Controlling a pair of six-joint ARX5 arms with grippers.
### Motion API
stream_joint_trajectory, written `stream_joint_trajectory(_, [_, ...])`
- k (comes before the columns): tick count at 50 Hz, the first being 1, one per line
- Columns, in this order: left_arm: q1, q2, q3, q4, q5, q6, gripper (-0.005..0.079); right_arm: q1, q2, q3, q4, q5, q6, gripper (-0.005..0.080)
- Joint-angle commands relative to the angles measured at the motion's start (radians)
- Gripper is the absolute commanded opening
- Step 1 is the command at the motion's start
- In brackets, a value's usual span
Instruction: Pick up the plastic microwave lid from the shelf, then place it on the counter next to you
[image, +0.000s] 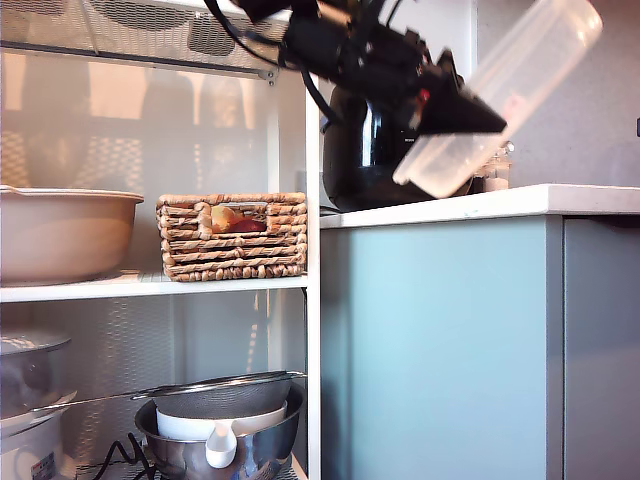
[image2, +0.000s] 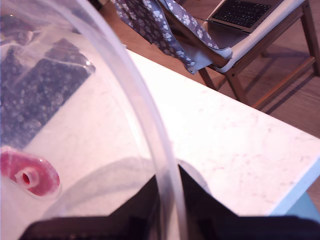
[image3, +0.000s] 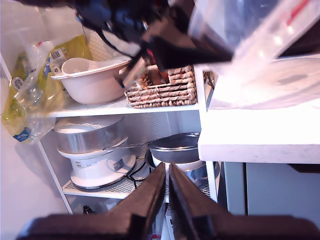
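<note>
Plastic microwave lid (image: 520, 85) is pinched at its rim by my first gripper (image2: 169, 197), tilted above your counter (image: 520, 203); my second gripper (image3: 167, 195) is closed, empty.

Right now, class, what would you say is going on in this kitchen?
My first pincer is shut on the rim of the plastic microwave lid, holding it tilted in the air above the counter, not yet set down. My second pincer holds nothing and faces the shelf, where a beige bowl and a wicker basket sit.
</note>
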Motion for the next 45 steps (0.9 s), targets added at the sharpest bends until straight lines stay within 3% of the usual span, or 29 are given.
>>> stream_joint_trajectory(1, [0.0, 0.034, 0.01, 0.023, 0.01, 0.008, -0.0012, 0.003, -0.006, 0.011, 0.005, 0.001, 0.001, -0.0012])
stream_joint_trajectory(14, [0.006, 0.06, 0.01, 0.022, 0.018, 0.025, 0.0014, 0.003, -0.006, 0.012, 0.004, 0.006, 0.001, -0.0012])
stream_joint_trajectory(22, [0.009, 0.06, 0.01, 0.031, 0.017, 0.031, 0.014, 0.003, -0.006, 0.012, 0.004, 0.011, 0.001, -0.0012])
stream_joint_trajectory(35, [0.011, 0.06, 0.01, 0.038, -0.017, 0.032, 0.0154, 0.003, -0.006, 0.011, 0.005, 0.013, 0.001, -0.0012])
stream_joint_trajectory(45, [0.01, 0.06, 0.01, 0.039, -0.017, 0.101, 0.0247, 0.003, -0.006, 0.011, 0.005, 0.013, 0.001, -0.0012])
